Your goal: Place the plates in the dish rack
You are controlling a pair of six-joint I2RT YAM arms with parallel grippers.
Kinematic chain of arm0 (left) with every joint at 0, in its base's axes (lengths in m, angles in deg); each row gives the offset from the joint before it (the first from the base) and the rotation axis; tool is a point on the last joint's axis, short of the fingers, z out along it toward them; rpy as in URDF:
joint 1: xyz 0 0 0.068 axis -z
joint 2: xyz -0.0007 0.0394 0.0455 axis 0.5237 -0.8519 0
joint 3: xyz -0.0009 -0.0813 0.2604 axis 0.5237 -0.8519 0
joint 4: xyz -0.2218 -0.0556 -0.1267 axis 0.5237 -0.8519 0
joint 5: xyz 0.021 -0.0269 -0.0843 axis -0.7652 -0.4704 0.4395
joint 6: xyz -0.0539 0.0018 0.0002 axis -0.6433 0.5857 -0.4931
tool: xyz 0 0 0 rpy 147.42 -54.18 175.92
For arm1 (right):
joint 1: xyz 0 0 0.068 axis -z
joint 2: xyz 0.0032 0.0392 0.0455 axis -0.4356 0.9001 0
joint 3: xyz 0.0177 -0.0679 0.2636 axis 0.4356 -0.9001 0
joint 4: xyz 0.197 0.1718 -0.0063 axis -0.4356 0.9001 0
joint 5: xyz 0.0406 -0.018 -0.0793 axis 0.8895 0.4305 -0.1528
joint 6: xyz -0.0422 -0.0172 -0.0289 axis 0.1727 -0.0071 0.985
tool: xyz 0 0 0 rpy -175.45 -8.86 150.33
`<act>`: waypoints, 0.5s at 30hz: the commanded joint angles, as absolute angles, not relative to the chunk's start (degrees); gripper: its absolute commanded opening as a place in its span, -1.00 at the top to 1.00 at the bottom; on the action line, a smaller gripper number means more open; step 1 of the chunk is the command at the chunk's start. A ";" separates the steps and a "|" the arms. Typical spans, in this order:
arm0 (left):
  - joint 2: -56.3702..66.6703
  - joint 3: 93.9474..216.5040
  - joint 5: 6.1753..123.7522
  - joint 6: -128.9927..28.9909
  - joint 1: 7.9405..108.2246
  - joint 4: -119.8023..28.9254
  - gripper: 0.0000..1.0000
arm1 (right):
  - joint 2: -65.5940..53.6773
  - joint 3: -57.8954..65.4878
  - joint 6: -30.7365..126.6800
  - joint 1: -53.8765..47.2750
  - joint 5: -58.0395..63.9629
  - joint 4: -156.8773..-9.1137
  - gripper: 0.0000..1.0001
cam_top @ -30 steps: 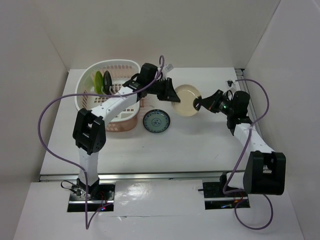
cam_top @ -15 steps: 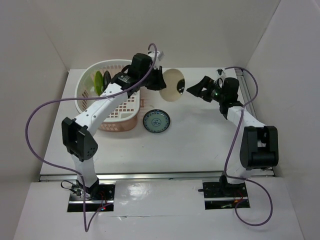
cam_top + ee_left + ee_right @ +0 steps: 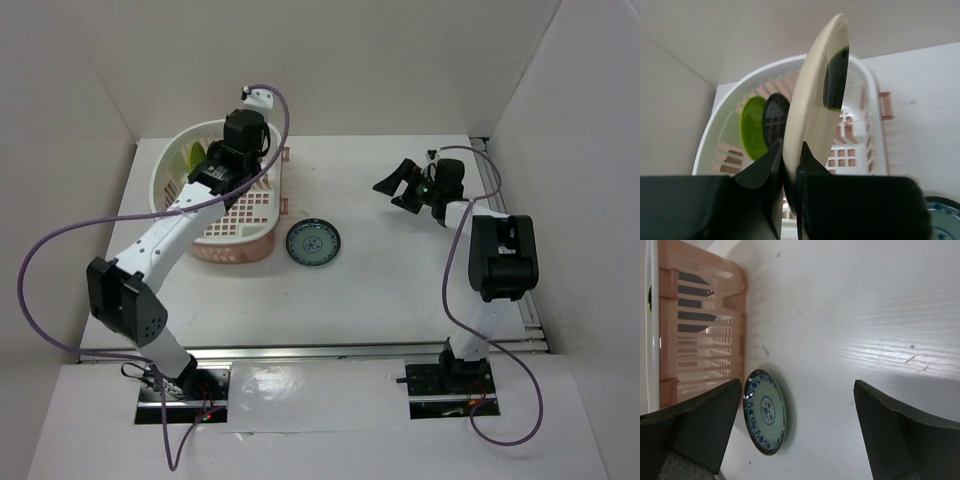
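Observation:
My left gripper is shut on the lower edge of the cream plate, which stands upright with its dark patch near the top. It hangs over the dish rack. Inside the rack a lime green plate and a black plate stand on edge. From above, the left gripper is over the rack, and its wrist hides the cream plate. The blue-green patterned plate lies flat on the table. My right gripper is open and empty at the far right.
White walls close in the table on the left, back and right. In the right wrist view the patterned plate lies just right of the rack's pink wall. A purple cable loops off each arm.
The right gripper let go of the cream plate, opened wide and moved down. The left arm swung the plate left from mid-table to over the rack.

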State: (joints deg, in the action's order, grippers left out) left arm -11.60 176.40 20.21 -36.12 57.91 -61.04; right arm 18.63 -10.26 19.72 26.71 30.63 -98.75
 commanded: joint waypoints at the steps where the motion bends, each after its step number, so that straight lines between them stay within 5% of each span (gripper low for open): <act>1: -15.23 174.21 11.62 -27.62 56.20 -50.72 1.00 | 20.88 -5.50 20.33 26.27 29.95 -98.10 -1.00; 15: -23.24 179.38 19.34 -38.77 46.44 -56.50 1.00 | 28.45 -0.47 19.99 26.27 33.03 -97.48 -1.00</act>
State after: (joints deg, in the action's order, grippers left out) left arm -21.96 175.63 16.52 -34.50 47.00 -57.48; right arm 28.44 -3.15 20.15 26.71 31.46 -96.78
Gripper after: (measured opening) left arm 0.209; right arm 1.001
